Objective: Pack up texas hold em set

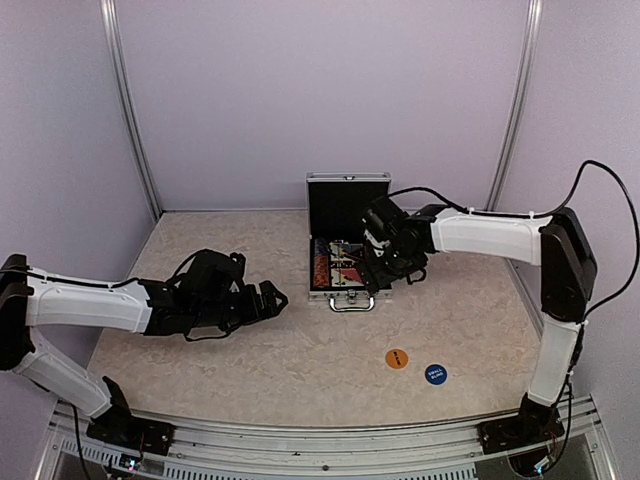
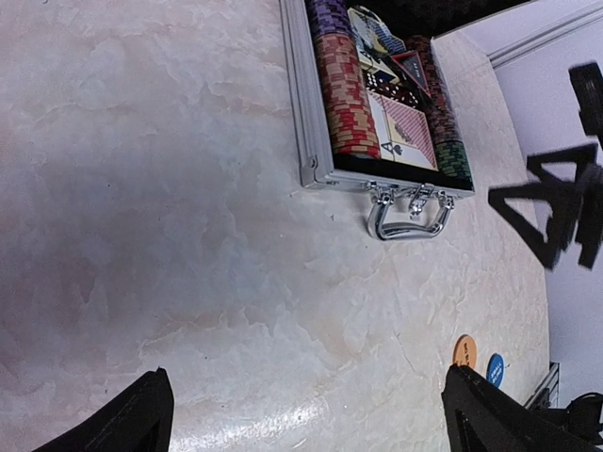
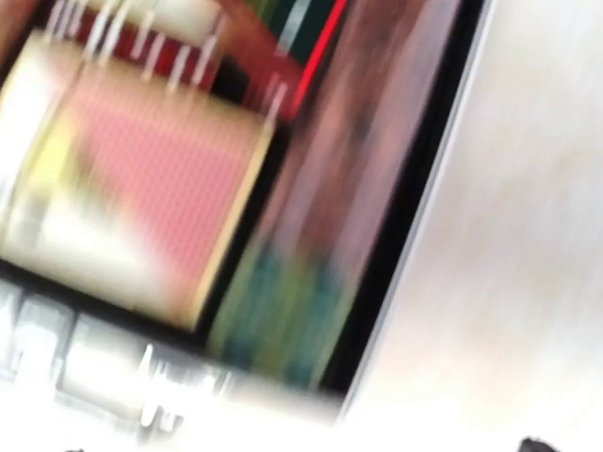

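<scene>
Aluminium briefcase (image 1: pixel 345 205): 1.
Carry handle (image 2: pixel 407 218) on the briefcase: 1.
Card decks (image 2: pixel 407 132): 2 in view, one red-backed, one behind it and partly covered.
Chip rows (image 2: pixel 349 94): 2, one on each side of the decks.
Dark triangular marker (image 2: pixel 412 66): 1.
Orange disc (image 1: pixel 397 358): 1.
Blue disc (image 1: pixel 435 374): 1.
Discs on the table, total: 2.
Robot arms (image 1: pixel 90 305): 2.

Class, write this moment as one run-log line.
briefcase: open, lid up | left fingers: open, empty, left of briefcase | right fingers: over briefcase, open | orange disc, blue disc: on table, unpacked
</scene>
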### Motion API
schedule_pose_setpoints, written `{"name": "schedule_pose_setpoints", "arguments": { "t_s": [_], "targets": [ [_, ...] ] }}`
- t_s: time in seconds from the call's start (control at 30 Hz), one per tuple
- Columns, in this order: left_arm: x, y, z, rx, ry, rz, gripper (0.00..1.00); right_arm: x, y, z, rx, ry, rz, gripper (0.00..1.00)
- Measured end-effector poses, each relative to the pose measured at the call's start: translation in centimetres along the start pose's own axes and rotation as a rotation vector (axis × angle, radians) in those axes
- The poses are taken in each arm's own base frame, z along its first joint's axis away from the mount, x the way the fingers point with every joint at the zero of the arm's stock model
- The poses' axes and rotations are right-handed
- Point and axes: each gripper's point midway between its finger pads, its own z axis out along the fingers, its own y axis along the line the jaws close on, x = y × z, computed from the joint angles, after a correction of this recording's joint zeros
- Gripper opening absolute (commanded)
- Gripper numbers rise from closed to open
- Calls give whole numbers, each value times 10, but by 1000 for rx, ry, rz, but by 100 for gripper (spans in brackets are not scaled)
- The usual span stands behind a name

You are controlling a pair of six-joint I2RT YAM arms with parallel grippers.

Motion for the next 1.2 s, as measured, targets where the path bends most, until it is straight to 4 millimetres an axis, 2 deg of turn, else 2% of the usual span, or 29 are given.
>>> {"name": "schedule_pose_setpoints", "arguments": {
  "t_s": [0.1, 0.27, 0.4, 0.57, 0.73, 1.0, 1.2],
  "targets": [
    [2, 2, 0, -4, 3, 1, 99, 45, 18, -20, -67, 49, -1, 100],
    [0, 0, 0, 6, -3, 0, 99, 101, 56, -54, -162, 83, -18, 100],
    [0, -1, 0, 11, -6, 0, 99, 139, 74, -58, -179, 133, -28, 99],
    [2, -4, 0, 19, -4, 4, 99, 185, 70, -46, -143, 228, -13, 98],
    [3, -6, 0, 22, -1, 6, 99, 199, 67, -42, -140, 252, 13, 96],
    [3, -6, 0, 21, -1, 0, 99, 194, 77, -37, -176, 223, 39, 92],
    [3, -5, 0, 20, -3, 0, 99, 199, 82, -29, -189, 231, 58, 88]
  ]
}}
